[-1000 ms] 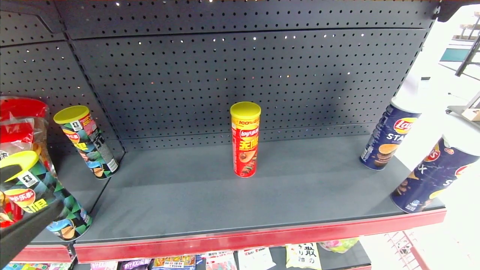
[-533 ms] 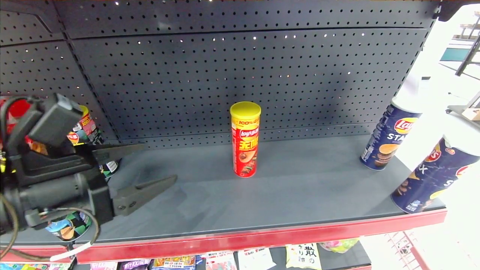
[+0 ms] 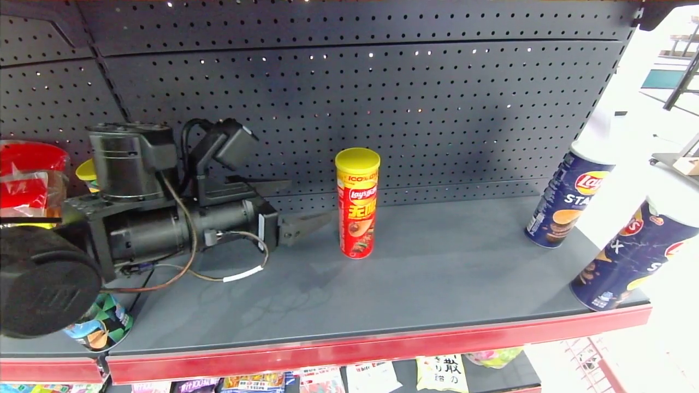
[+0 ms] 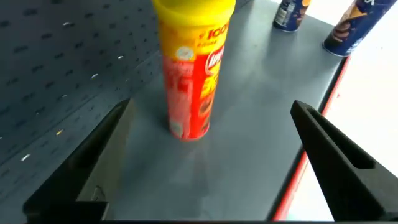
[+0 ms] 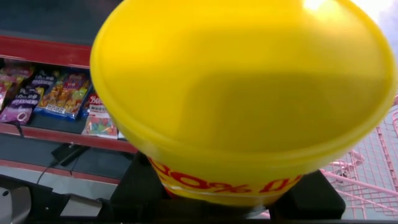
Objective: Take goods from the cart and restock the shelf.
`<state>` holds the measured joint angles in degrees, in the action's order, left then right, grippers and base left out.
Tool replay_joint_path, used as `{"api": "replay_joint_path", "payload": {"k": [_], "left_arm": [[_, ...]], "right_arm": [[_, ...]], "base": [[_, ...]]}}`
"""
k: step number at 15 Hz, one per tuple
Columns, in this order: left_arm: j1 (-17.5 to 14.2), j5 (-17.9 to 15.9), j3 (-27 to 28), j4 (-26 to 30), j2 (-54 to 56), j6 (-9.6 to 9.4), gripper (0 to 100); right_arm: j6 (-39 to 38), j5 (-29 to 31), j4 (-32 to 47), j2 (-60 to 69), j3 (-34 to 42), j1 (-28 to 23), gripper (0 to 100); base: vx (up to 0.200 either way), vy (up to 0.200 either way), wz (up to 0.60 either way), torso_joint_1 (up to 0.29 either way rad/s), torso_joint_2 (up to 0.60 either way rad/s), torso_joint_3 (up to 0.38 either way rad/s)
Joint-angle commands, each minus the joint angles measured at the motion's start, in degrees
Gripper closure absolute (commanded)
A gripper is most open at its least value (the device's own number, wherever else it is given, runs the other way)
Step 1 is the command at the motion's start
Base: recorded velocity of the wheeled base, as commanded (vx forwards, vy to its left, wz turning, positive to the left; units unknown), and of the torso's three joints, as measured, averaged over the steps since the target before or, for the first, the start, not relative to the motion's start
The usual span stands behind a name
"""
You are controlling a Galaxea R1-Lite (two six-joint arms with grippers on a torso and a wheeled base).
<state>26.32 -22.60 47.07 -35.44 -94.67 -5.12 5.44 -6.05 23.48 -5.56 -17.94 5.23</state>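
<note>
A red chip can (image 3: 357, 204) with a yellow lid stands upright mid-shelf, near the pegboard back. My left gripper (image 3: 309, 201) hangs open just to its left, fingertips short of the can and level with its lower half. In the left wrist view the same can (image 4: 193, 68) stands ahead of the two spread fingers (image 4: 93, 168). My right gripper (image 5: 227, 196) is shut on a second red can (image 5: 242, 93), whose yellow lid looms close to the right wrist camera, black fingers (image 5: 143, 186) on both sides of its body.
Two blue chip cans (image 3: 562, 199) (image 3: 628, 256) stand at the shelf's right end. Green-patterned cans (image 3: 98, 327) and a red-lidded pack (image 3: 27, 174) crowd the left end. The shelf has a red front lip (image 3: 382, 341). Snack bags (image 3: 382, 374) lie on the shelf below.
My left arm has come in from the left and swept right across the shelf, its open gripper now close beside the red can. The cans have not moved.
</note>
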Motion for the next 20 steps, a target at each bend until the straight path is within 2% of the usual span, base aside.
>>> {"api": "replay_joint_path", "payload": {"k": [1,6,10,15,20], "left_arm": [[1.72,0.19,3.91,-0.07,-6.05,0.02,0],[2.16,0.28,11.64,0.11,-12.91,-0.33,0],[2.16,0.45,13.58,-0.25,-15.37,-0.50,0],[2.24,0.80,21.05,0.11,-20.03,-0.42,0],[2.77,1.95,24.91,0.02,-23.01,-0.42,0]], "right_arm": [[0.01,-0.02,-0.01,0.02,0.19,0.04,100],[-0.08,0.07,-0.01,0.02,0.19,0.04,100],[-0.08,0.07,-0.01,0.02,0.19,0.04,100],[-0.08,0.16,0.08,0.02,0.19,0.04,100],[-0.16,0.51,-0.01,0.02,0.19,0.04,100]], "base": [[0.000,0.000,0.00,0.000,0.00,0.000],[0.000,0.000,0.00,0.000,0.00,0.000],[0.000,0.000,0.00,0.000,0.00,0.000],[0.000,0.000,0.00,0.000,0.00,0.000],[0.000,0.000,0.00,0.000,0.00,0.000]]}}
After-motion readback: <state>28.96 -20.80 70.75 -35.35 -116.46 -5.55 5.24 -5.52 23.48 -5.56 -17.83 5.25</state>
